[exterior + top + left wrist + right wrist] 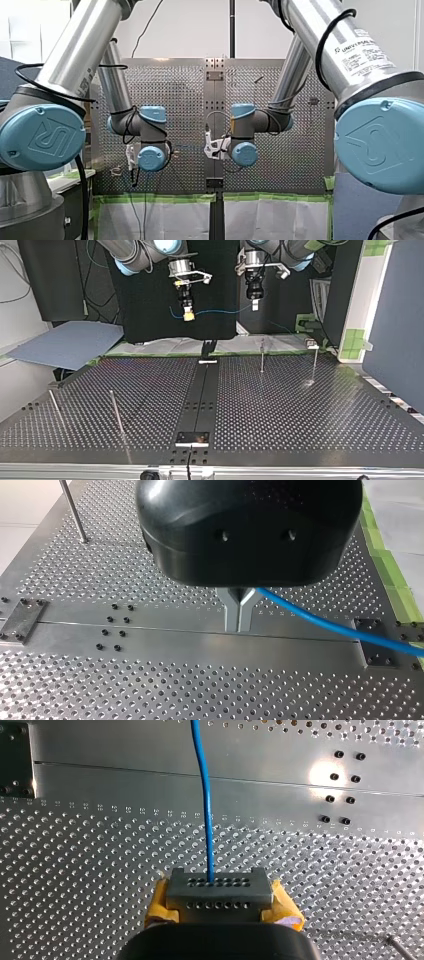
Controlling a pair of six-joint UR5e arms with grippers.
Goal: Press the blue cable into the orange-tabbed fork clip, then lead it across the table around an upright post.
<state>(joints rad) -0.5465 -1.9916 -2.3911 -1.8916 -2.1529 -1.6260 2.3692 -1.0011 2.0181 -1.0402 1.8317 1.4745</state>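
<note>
The blue cable point(220, 311) hangs in a shallow sag between my two grippers, high above the far edge of the perforated table point(300, 410). My left gripper point(255, 304) is shut on it. In the left wrist view its metal fingers point(239, 626) are pinched together and the cable point(340, 630) runs off to one side. My right gripper point(188, 315), with yellow pads, is shut on the other stretch. In the right wrist view the cable point(205, 800) leaves its grey tips point(219, 887) straight ahead. No orange-tabbed clip shows in any view.
Thin upright posts stand on the table: two at the top view's right point(261, 356) point(315, 365) and two at its near left point(116, 412) point(55, 407). A dark rail point(205, 395) runs down the middle. One post point(74, 511) stands beyond my left gripper.
</note>
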